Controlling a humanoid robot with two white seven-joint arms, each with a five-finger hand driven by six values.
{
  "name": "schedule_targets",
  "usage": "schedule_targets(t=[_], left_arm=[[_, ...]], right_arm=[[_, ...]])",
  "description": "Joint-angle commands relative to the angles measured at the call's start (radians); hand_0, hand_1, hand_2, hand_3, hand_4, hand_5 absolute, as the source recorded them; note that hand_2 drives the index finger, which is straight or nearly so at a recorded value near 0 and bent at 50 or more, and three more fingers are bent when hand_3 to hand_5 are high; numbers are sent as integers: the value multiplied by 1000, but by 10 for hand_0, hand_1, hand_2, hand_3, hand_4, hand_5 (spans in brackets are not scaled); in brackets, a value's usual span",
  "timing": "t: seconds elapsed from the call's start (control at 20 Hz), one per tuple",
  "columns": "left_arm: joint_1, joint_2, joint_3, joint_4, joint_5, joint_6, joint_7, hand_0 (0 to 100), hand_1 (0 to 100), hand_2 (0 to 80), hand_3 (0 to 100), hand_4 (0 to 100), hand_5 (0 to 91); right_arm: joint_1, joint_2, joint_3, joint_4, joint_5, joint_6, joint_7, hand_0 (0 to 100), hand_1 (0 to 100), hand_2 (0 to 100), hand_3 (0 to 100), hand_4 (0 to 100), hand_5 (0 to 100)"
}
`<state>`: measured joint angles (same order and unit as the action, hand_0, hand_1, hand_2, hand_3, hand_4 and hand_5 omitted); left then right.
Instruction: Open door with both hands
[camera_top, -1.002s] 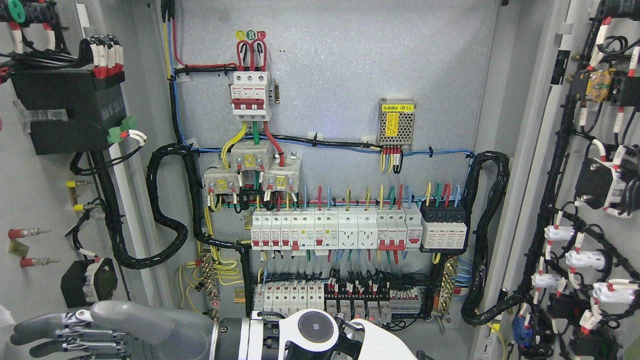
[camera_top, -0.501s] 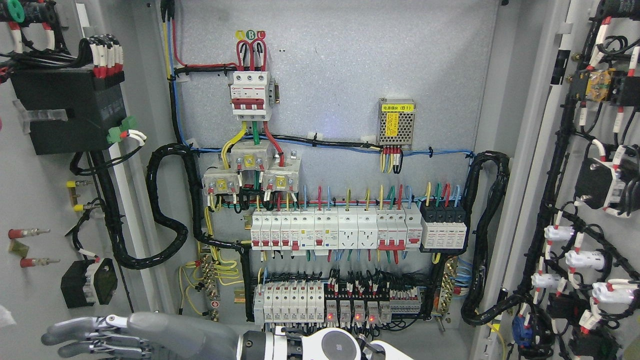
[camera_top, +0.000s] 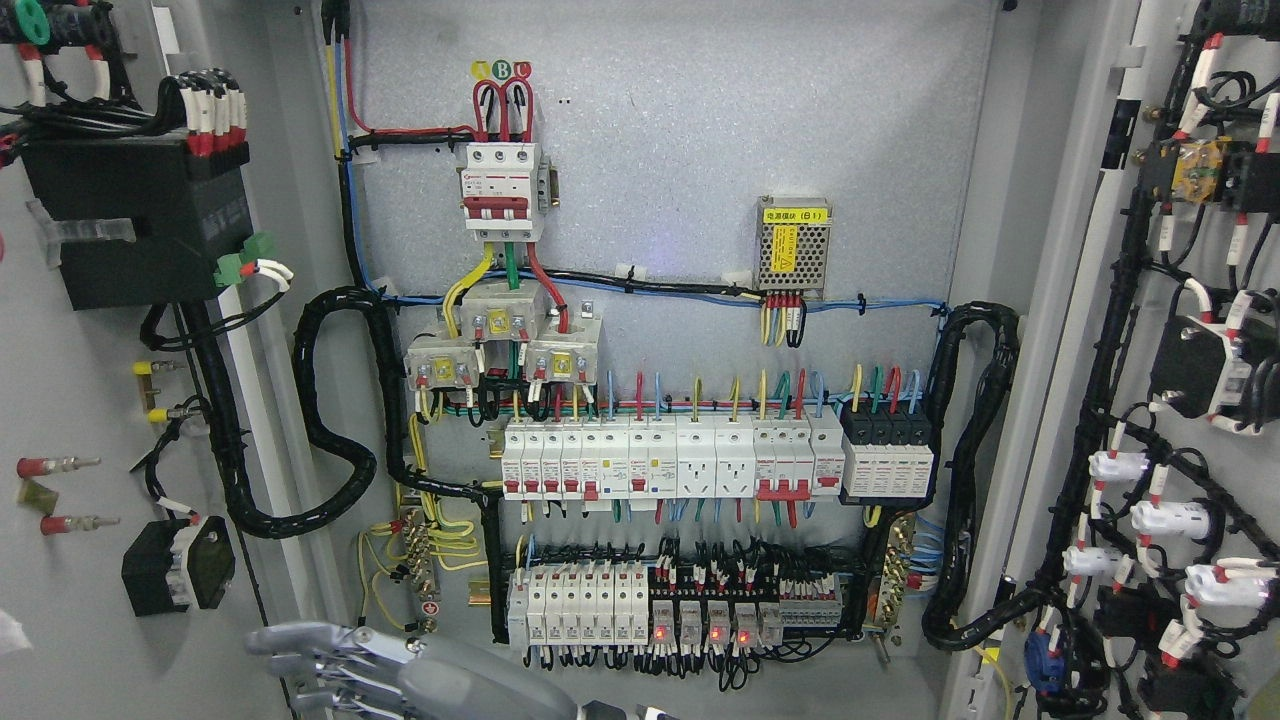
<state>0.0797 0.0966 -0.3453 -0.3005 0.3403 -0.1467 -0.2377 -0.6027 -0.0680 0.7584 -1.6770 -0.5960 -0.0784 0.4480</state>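
Observation:
Both doors of the electrical cabinet stand wide open. The left door (camera_top: 70, 420) shows its inner face with a black box and cables, and the right door (camera_top: 1110, 300) shows its inner face with wired components. My right hand (camera_top: 330, 665), grey with extended fingers, lies low at the bottom edge, below the left door's hinge side. Its fingers point left and hold nothing. It touches neither door. The left hand does not show.
Inside the cabinet, a back panel (camera_top: 700, 150) carries a main breaker (camera_top: 500, 190), a row of white breakers (camera_top: 670, 455), relays with red lights (camera_top: 700, 615) and a small power supply (camera_top: 792, 248). Thick black cable looms (camera_top: 330, 420) hang at both sides.
My right hand has slid right and downward, away from the left door. Its white forearm has dropped out of the picture, uncovering the relays.

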Motion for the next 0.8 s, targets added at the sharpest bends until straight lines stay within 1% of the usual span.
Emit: schedule_targets(t=[0.0,0.05,0.15,0.2,0.25,0.35,0.4,0.45,0.5,0.55,0.7,0.75], left_arm=[[110,69,0,-535,-38,-42,-5,290,0,28,28,33,0],[126,77,0,-610,-38,-42,-5,290,0,28,28,33,0],[158,100,-1,-737,-38,-44,-11,290,0,27,28,33,0],[176,120,-4,-805,-38,-44,-35,290,0,27,28,33,0],[186,147,-9,-865,-37,-45,-72,290,0,27,28,33,0],[207,201,-12,-977,-37,-48,-197,290,0,27,28,33,0],[222,219,-12,-1034,-37,-51,-269,289,0,27,28,33,0],[236,233,-14,-1084,-37,-56,-325,290,0,27,28,33,0],[245,244,-18,-1126,-37,-57,-347,290,0,27,28,33,0],[256,255,-26,-1176,-37,-57,-348,290,0,27,28,34,0],[281,293,-32,-1336,-34,-57,-354,289,0,28,28,34,0],[282,298,-37,-1370,-34,-57,-373,290,0,28,28,34,0]], right_arm=[[204,-15,-231,-153,116,-18,-61,219,0,0,0,0,0],[234,-18,-244,-162,120,-20,-74,219,0,0,0,0,0],[302,-27,-269,-182,122,-47,-112,219,0,0,0,0,0],[335,-30,-292,-188,125,-66,-132,219,0,0,0,0,0],[360,-36,-304,-191,125,-76,-143,219,0,0,0,0,0],[412,-73,-338,-226,133,-81,-150,219,0,0,0,0,0],[449,-87,-362,-243,142,-81,-150,219,0,0,0,0,0],[493,-96,-387,-253,145,-81,-150,219,0,0,0,0,0],[529,-107,-399,-257,145,-83,-150,219,0,0,0,0,0],[563,-119,-413,-270,147,-86,-150,219,0,0,0,0,0],[648,-124,-447,-279,150,-132,-149,219,0,0,0,0,0],[675,-125,-453,-279,163,-145,-153,219,0,0,0,0,0]])
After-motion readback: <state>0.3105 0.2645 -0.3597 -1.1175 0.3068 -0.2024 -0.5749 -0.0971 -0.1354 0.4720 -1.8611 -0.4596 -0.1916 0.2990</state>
